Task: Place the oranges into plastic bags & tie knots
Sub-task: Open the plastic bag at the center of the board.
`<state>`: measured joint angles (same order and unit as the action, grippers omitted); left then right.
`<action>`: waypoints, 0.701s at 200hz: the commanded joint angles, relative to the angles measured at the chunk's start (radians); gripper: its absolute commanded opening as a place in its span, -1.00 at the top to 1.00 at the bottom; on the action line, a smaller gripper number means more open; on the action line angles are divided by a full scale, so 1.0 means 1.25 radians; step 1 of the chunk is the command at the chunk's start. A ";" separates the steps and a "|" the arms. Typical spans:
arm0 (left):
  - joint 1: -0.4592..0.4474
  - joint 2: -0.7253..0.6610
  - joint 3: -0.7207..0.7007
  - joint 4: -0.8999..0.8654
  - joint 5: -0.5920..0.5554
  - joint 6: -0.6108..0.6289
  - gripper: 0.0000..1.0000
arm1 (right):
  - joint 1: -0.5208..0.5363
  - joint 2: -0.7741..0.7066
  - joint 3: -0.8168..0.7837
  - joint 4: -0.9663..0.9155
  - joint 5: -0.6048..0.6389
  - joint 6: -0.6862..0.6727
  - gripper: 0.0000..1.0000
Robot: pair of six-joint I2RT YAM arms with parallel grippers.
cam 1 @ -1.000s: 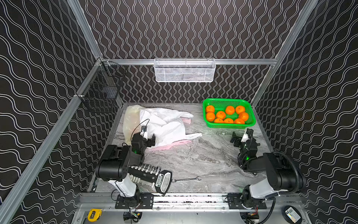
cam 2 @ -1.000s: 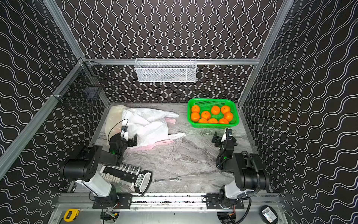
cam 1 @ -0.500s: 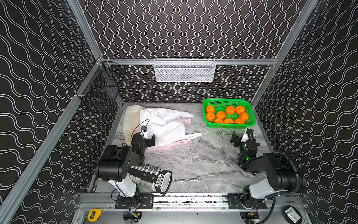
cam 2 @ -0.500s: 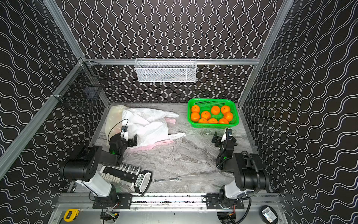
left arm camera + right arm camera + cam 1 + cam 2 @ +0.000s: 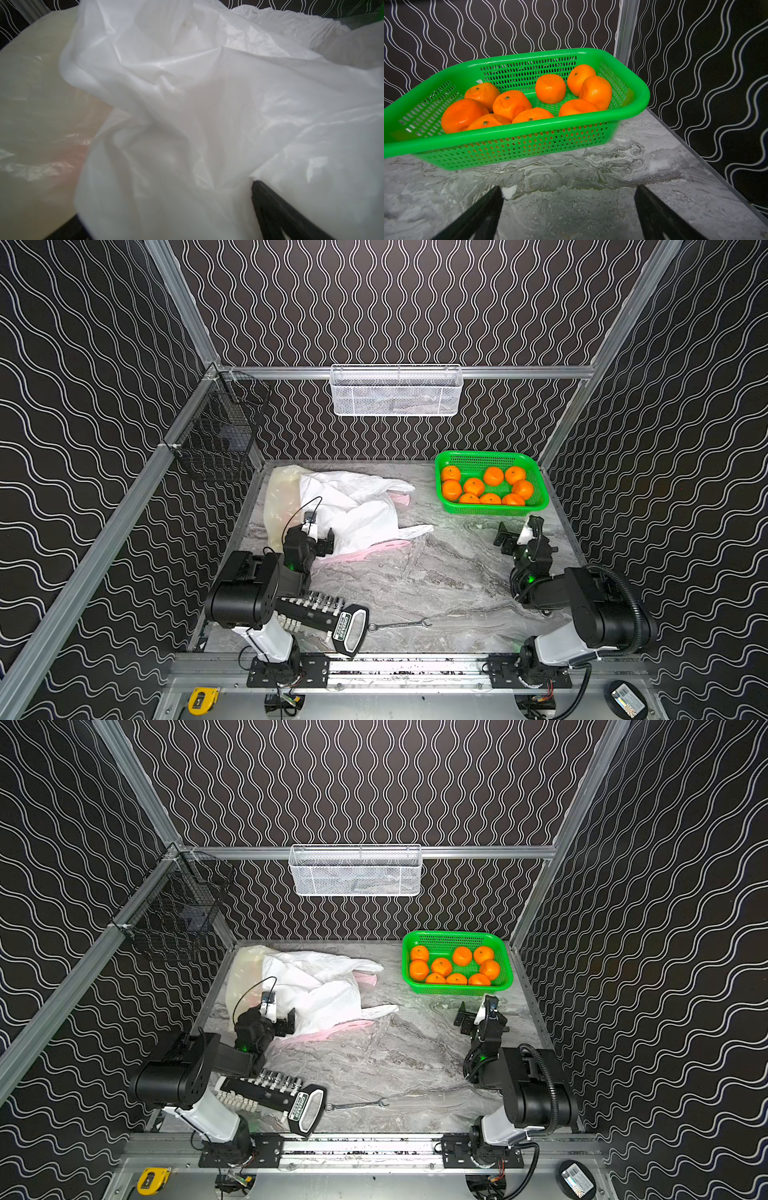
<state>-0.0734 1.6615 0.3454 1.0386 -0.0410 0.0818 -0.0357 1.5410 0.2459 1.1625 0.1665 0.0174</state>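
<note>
Nine oranges (image 5: 550,89) sit in the green basket (image 5: 517,128) at the far right corner of the tabletop (image 5: 436,580), dead ahead of the right hand (image 5: 569,190), spread wide and empty, clearly the nearer arm. Across the tabletop, the left hand (image 5: 320,536), spread too, noses into the white bag (image 5: 353,506), crumpled flat over the yellowish bag (image 5: 282,497) and pink bag (image 5: 365,551). No bag filled, no knot. Nothing has budged since a second ago.

Top views high over whole table (image 5: 436,585); left wrist near bags (image 5: 207,104), right near basket (image 5: 508,149).
</note>
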 commanded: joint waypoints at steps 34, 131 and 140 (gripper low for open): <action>-0.052 -0.108 -0.027 -0.009 -0.104 0.032 -0.98 | 0.013 -0.062 -0.049 0.086 0.007 -0.013 -1.00; -0.118 -0.400 0.222 -0.753 -0.127 -0.051 -0.98 | 0.029 -0.321 0.115 -0.525 0.041 0.180 -1.00; -0.117 -0.409 0.246 -0.792 -0.083 -0.064 -0.98 | 0.029 -0.327 0.132 -0.566 0.003 0.192 -1.00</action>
<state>-0.2199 1.1835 0.5911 0.2859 -0.2493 0.0586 -0.0010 1.1561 0.3538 0.7216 0.2302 0.1505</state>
